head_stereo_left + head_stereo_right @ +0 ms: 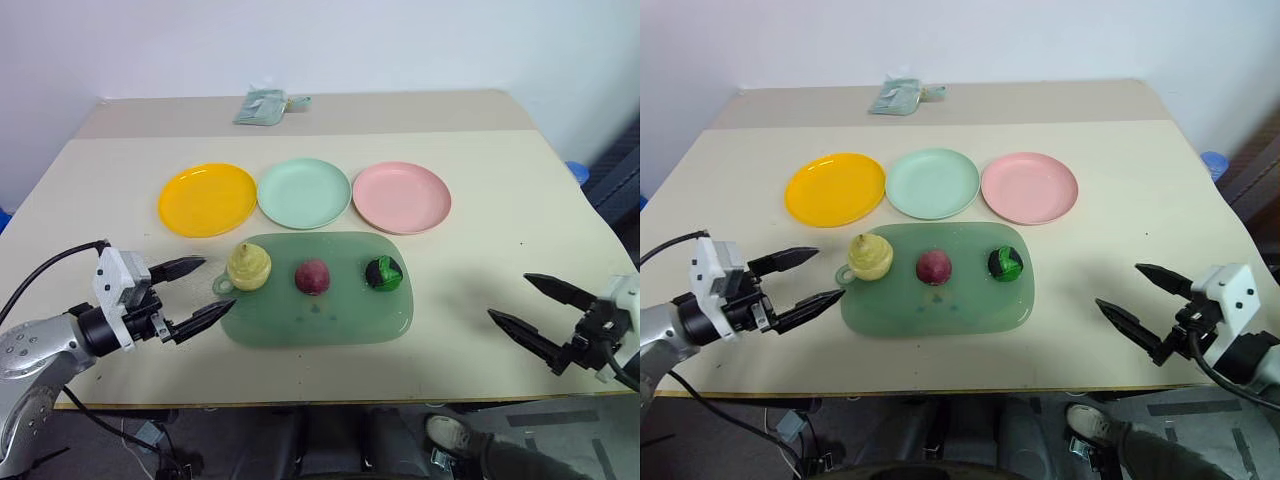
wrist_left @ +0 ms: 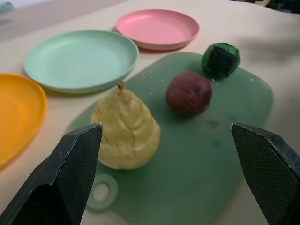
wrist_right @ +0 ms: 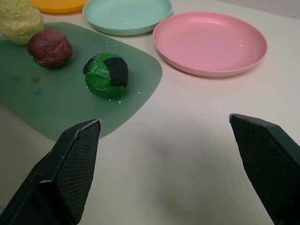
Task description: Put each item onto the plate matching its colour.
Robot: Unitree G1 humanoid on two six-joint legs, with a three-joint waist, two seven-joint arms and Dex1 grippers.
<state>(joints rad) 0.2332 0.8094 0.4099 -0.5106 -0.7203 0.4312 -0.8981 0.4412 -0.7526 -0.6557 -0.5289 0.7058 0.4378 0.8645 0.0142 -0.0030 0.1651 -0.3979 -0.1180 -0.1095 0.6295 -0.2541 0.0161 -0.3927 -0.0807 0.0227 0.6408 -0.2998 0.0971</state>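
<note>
Three toy foods lie in a row on a green board (image 1: 330, 320): a pale yellow pear (image 1: 248, 267), a dark red round fruit (image 1: 313, 277) and a green-and-black lump (image 1: 384, 272). Behind the board stand an orange-yellow plate (image 1: 207, 199), a mint green plate (image 1: 304, 192) and a pink plate (image 1: 402, 196), all bare. My left gripper (image 1: 200, 293) hovers open just left of the pear, pointing at it. Off to the right of the board, my right gripper (image 1: 535, 308) is open over the bare table with nothing between its fingers.
A small pale green packet (image 1: 262, 106) lies at the far edge of the beige table (image 1: 500, 220). A blue object (image 1: 578, 171) sits beyond the table's right edge. Black cables trail from my left arm near the front edge.
</note>
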